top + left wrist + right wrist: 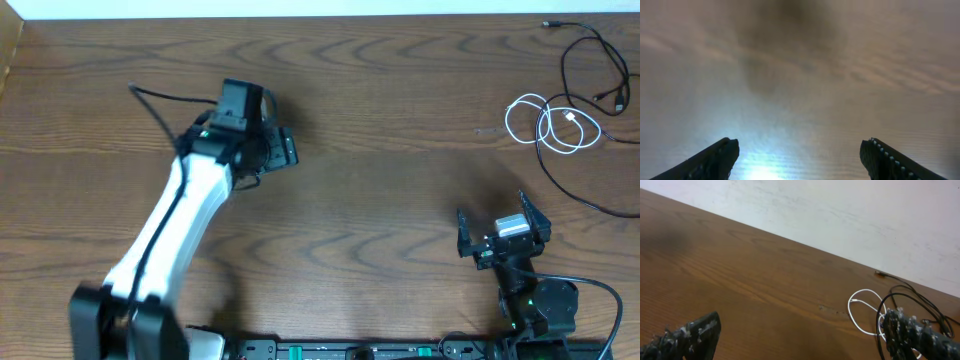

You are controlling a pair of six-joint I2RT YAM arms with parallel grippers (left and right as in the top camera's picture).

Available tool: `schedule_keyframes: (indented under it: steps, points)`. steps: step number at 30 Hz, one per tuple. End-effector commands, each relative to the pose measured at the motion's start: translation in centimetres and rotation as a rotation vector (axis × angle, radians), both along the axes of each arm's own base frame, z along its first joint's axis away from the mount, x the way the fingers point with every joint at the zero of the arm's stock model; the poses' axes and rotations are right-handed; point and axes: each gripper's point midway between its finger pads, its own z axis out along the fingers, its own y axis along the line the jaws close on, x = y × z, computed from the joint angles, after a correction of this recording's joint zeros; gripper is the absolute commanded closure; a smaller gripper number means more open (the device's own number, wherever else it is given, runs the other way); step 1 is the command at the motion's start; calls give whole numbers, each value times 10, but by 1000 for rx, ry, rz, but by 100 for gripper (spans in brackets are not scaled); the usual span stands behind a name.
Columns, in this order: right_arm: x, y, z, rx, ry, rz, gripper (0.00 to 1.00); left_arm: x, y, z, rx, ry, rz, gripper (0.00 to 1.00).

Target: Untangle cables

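The white cable (545, 125) lies in loops at the far right of the table, crossed by the longer black cable (585, 75), which runs from the back right corner toward the right edge. Both show in the right wrist view, the white cable (860, 311) and the black cable (912, 297) partly behind my right finger. My right gripper (503, 232) is open and empty, near the front right, short of the cables. My left gripper (275, 145) is open and empty over bare wood at the left middle; its wrist view (800, 155) shows only tabletop.
The wooden table (380, 180) ends at a white wall (840, 215) along the back. The left arm's white link (175, 235) stretches diagonally across the left front. A black equipment rail (380, 350) runs along the front edge.
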Motion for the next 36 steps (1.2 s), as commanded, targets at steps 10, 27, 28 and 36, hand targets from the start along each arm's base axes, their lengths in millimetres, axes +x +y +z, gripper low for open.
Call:
schedule_keyframes:
  steps: [10,27,28,36]
  points:
    - [0,1,-2,13,12,5,1,-43,67,36,39,-520,63,18]
    - [0,1,-2,13,12,5,1,-100,80,7,233,-961,-37,2]
    - [0,1,-2,13,12,5,1,-101,80,4,244,-966,-45,2]
    - [0,1,-2,13,12,5,1,-107,80,-7,255,-955,-55,2]
